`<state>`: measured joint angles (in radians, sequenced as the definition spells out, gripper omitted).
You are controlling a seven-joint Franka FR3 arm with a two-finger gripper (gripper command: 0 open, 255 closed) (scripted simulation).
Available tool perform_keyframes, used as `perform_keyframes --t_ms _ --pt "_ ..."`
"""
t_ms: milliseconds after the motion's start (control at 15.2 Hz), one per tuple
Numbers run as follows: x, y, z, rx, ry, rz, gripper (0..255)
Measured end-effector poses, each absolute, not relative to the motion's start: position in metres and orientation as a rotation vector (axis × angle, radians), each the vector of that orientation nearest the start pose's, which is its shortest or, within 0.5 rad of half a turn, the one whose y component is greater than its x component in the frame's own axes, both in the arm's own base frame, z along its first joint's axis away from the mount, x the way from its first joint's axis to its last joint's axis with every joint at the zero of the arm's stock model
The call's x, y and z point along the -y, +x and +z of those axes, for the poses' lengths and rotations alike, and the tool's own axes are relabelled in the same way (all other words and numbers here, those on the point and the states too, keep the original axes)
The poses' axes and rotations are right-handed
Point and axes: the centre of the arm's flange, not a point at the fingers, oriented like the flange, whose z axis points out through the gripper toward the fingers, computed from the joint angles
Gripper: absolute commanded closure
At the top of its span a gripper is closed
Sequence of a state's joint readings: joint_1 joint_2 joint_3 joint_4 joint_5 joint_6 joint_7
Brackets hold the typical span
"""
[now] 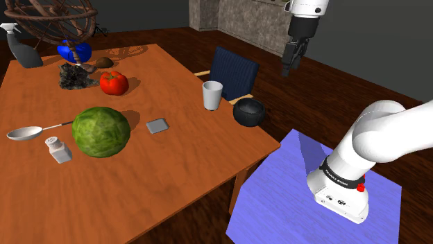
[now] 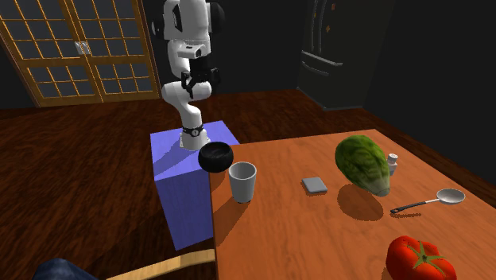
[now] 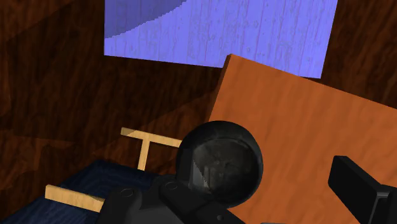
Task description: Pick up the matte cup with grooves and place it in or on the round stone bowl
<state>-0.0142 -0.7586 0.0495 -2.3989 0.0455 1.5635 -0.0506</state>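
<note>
so the all-black two-finger gripper (image 1: 288, 66) hangs high up, roughly over the edge of the orange-brown wooden surface (image 1: 173, 180); its fingers are spread wide with nothing in them, which fits, since no grab has started; the pale grey tapered cup (image 1: 213, 95) stands upright near that same edge, just beside the round black bowl (image 1: 248, 111) but not touching it; seen from the wrist, the gripper looks down on the bowl rather than on the cup, so I'd guess it has to shift across to the cup and drop down first; short carry after that, nice; the big green cabbage (image 1: 100, 131) and red tomato (image 1: 114, 82) sit well apart, no bother
</note>
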Motion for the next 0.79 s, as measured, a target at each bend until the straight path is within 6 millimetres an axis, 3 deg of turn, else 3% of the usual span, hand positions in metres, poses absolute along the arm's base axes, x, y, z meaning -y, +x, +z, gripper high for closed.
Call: perform_keyframes --t_ms 132,264,792 --pt "-0.022 0.315 0.557 0.110 -3.126 0.122 0" --pt "-0.026 0.333 0.548 0.113 -3.132 0.124 0" --pt "-0.056 0.423 0.506 0.130 -3.157 0.132 0"
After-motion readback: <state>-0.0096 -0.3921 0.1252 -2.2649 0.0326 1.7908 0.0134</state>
